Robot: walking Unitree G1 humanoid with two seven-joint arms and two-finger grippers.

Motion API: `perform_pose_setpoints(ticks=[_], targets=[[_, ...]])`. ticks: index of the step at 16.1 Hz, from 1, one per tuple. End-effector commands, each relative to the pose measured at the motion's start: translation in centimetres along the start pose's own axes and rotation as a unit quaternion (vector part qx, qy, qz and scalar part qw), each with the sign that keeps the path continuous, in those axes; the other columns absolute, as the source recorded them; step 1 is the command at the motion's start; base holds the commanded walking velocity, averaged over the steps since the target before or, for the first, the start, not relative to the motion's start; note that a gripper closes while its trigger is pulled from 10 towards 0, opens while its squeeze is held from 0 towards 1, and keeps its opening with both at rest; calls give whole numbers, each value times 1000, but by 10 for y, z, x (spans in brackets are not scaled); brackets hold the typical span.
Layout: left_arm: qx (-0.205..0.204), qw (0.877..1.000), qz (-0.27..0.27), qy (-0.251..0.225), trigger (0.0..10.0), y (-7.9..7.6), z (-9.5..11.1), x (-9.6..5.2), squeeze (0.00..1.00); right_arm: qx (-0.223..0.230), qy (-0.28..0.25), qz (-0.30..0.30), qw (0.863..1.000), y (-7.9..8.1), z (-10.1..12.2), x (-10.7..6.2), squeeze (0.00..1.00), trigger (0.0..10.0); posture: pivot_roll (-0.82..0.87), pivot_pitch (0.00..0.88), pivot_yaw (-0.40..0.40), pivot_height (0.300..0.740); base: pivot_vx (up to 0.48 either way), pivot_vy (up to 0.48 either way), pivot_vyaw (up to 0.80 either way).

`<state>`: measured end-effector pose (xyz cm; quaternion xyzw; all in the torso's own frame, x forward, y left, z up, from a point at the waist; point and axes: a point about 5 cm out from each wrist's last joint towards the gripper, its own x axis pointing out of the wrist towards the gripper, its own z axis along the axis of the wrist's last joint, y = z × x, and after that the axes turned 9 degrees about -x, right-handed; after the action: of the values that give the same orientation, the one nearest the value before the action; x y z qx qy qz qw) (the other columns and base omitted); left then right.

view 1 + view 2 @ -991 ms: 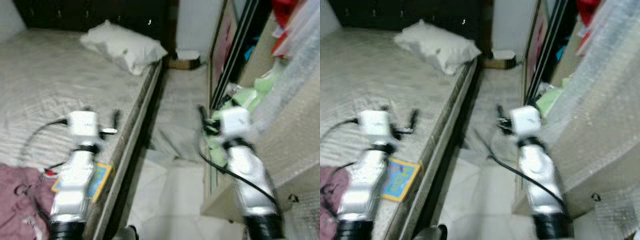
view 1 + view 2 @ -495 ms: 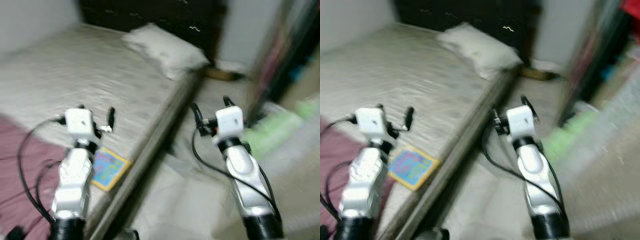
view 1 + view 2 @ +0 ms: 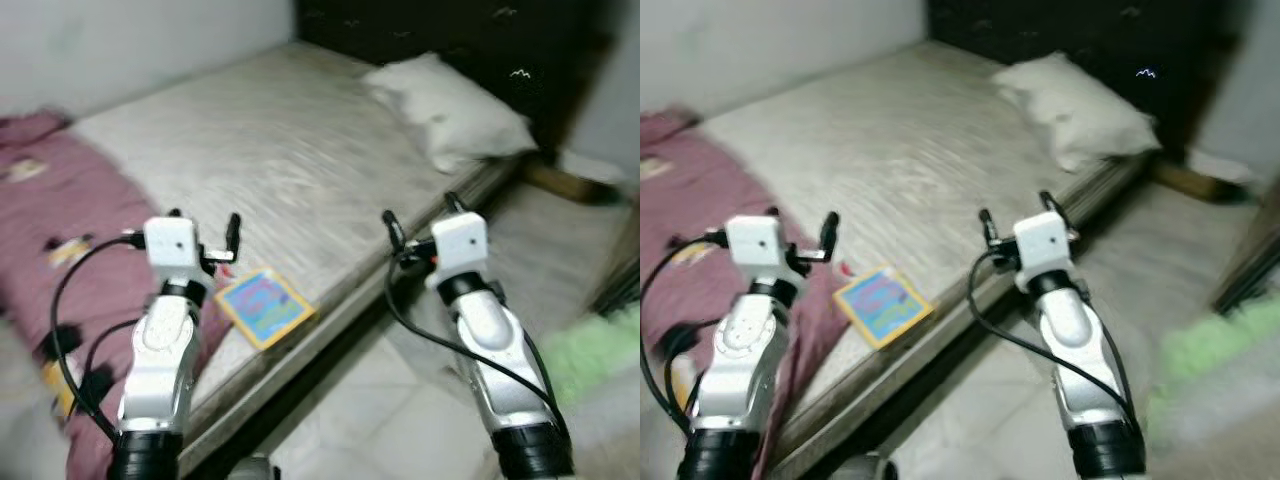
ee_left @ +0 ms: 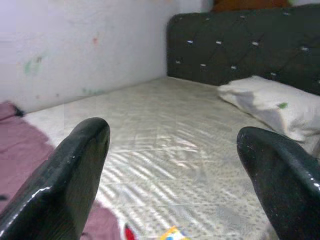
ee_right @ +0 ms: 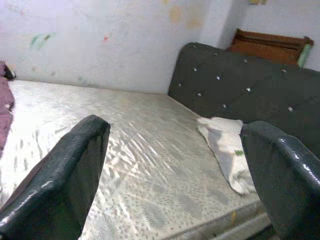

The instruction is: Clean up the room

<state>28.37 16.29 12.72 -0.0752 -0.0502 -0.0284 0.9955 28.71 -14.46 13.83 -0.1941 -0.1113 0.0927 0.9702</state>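
Facing a bed (image 3: pixel 300 150) from its long side, the left eye view shows the left end effector (image 3: pixel 203 220) raised above the mattress edge with fingers spread and empty, and the right end effector (image 3: pixel 421 212) likewise spread and empty, held over the gap between bed and floor. A colourful booklet (image 3: pixel 263 306) lies flat at the bed's near edge, just beside a maroon blanket (image 3: pixel 60 250) heaped toward the foot; a white pillow (image 3: pixel 450 110) rests at the head end.

The right eye view repeats the layout: booklet (image 3: pixel 883 304) close below and beside the left arm, and a blurred pale green mass (image 3: pixel 1215 360) on the floor, well apart from the bed.

The left wrist view looks between two spread fingers (image 4: pixel 75 170) across the mattress to the dark tufted headboard (image 4: pixel 250 45) and pillow; a corner of the booklet peeks in near the blanket.

The right wrist view shows spread fingers (image 5: pixel 65 185), mattress, headboard and stained wall (image 5: pixel 90 40).

Risks, as judged: motion blur may mislocate the thin booklet; lying flat on soft bedding at the edge, it could be nudged off the bed rather than gripped, and trailing arm cables might snag the blanket.

Writing: the booklet's cover print is too blurred to read; no brands legible.
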Motion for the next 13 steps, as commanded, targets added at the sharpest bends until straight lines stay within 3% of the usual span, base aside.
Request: perform_pose_setpoints(ticks=[1,13], targets=[[8,1000,8,-3,10000,6,3,1,0,5,-16,12,1000,5,7,4,0,10000,-37,0,-19,740,0,0,800],[7,1000,5,-3,10000,5,1,3,0,1,-34,29,999,7,11,8,0,10000,-34,0,-21,740,0,0,800]])
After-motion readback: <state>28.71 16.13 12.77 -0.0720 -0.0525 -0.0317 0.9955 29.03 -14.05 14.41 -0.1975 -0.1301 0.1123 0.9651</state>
